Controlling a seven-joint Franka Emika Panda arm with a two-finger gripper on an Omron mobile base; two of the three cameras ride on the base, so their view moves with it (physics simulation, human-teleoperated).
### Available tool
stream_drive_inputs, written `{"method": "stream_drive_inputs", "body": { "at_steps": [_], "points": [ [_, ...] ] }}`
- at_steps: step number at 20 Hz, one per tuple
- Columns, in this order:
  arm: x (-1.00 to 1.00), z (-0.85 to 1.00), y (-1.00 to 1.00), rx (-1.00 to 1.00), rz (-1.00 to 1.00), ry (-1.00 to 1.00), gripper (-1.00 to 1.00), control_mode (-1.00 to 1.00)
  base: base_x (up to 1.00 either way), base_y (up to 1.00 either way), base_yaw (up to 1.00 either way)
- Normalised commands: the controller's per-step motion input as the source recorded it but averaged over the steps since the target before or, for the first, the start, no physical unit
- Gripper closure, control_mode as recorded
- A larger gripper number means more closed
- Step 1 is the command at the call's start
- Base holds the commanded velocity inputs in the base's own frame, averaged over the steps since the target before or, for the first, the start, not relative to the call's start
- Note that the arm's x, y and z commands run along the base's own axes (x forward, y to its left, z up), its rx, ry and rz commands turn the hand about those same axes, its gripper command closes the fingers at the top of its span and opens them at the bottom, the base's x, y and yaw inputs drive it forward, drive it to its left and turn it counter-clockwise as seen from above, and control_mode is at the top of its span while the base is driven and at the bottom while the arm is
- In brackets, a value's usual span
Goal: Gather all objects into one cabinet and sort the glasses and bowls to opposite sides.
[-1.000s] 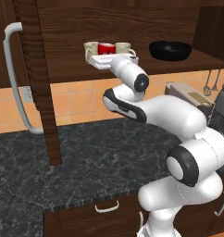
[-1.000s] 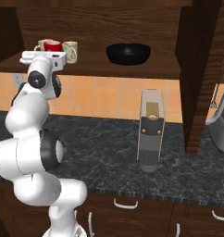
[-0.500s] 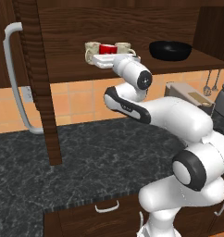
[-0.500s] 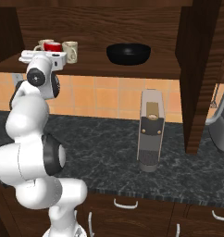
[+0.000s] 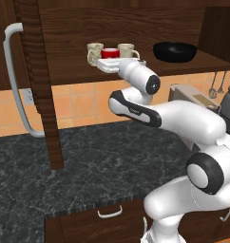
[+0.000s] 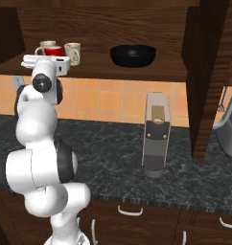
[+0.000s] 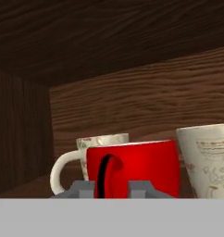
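We see our gripper [image 7: 111,189] reaching into the open cabinet [image 5: 136,28], right in front of the red cup [image 7: 132,169]. A second ago it was shut; now its two fingertips [image 7: 81,189] have started to part, with the cup's handle between them, so we cannot tell whether they are letting it go. We judge the cup is being set down here. It stands on the shelf [image 6: 156,64] between the two cream mugs [image 5: 94,51], at the same end as a second ago. The black bowl [image 6: 133,55] sits well apart at the other end. With glasses on one side and the bowl on the other, we judge the sorting nearly finished. Below runs a dark speckled tabletop [image 5: 98,166] carrying a tall coffee machine [image 6: 155,136], backed by orange tiles. The cabinet door [image 5: 38,80] hangs open, its grey handle [image 5: 14,80] facing us.
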Motion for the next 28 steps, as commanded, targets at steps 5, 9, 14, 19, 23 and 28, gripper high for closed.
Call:
{"method": "stream_drive_inputs", "body": {
  "at_steps": [5, 9, 14, 19, 23, 28],
  "points": [
    [-0.06, 0.06, -0.02, 0.00, 0.06, 0.00, -1.00, -1.00, 0.00, 0.00, 0.00],
    [-0.83, 0.44, -0.01, -0.10, 0.04, -0.08, -1.00, -1.00, 0.00, 0.00, 0.00],
    [-1.00, 0.22, -0.03, -0.06, 0.01, 0.01, -1.00, -1.00, 0.00, 0.00, 0.00],
    [-1.00, 0.24, -0.03, 0.02, -0.06, 0.50, -1.00, -1.00, 0.00, 0.00, 0.00],
    [-1.00, -0.03, 0.12, 0.06, -0.25, 0.85, -1.00, -1.00, 0.00, 0.00, 0.00],
    [-1.00, -0.22, -0.01, 0.00, -0.15, 0.78, -1.00, -1.00, 0.00, 0.00, 0.00]
  ]
}}
